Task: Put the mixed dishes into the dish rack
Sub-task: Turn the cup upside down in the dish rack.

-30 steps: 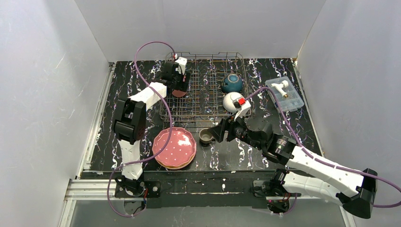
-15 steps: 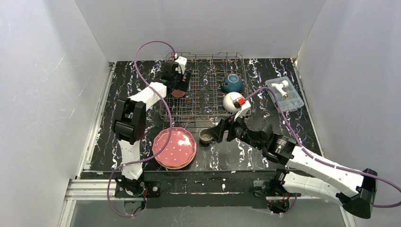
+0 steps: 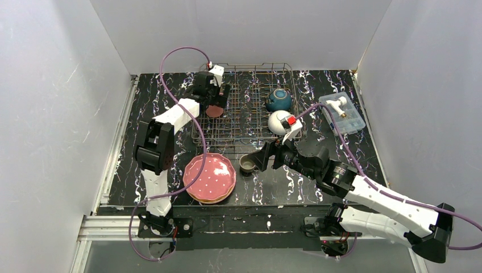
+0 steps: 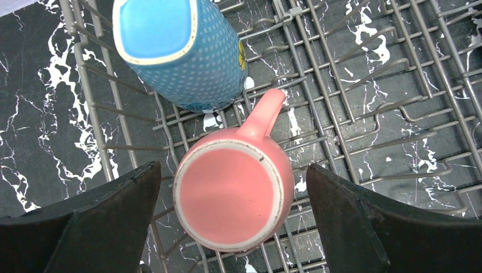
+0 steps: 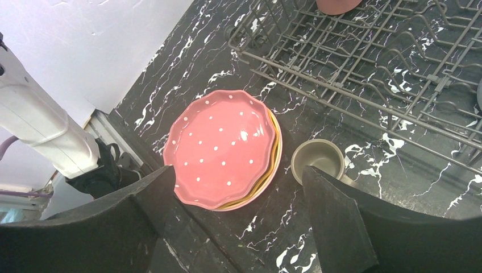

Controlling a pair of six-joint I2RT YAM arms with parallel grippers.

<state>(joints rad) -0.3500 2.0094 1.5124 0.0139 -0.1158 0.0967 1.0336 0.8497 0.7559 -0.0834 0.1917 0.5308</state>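
Note:
The dish rack (image 3: 244, 108) holds a pink mug (image 4: 233, 196) bottom-up on its wires (image 4: 398, 108), with a blue dotted mug (image 4: 182, 51) just behind it. My left gripper (image 4: 233, 170) hangs open over the pink mug, with a gap on each side. A teal bowl (image 3: 279, 100) and a white bowl (image 3: 278, 121) sit at the rack's right. On the table in front lie a stack of scalloped plates, the pink dotted one on top (image 5: 224, 145), and a grey-olive mug (image 5: 318, 159). My right gripper (image 5: 239, 169) is open above them, holding nothing.
A clear plastic box (image 3: 341, 112) with a white item stands right of the rack. White walls close in the table on three sides. The left arm's purple cable (image 3: 176, 57) loops over the rack's left end.
The left jaws have spread wide and let go of the pink mug, and that gripper has lifted slightly. The right jaws have also opened wider; the right arm has barely moved.

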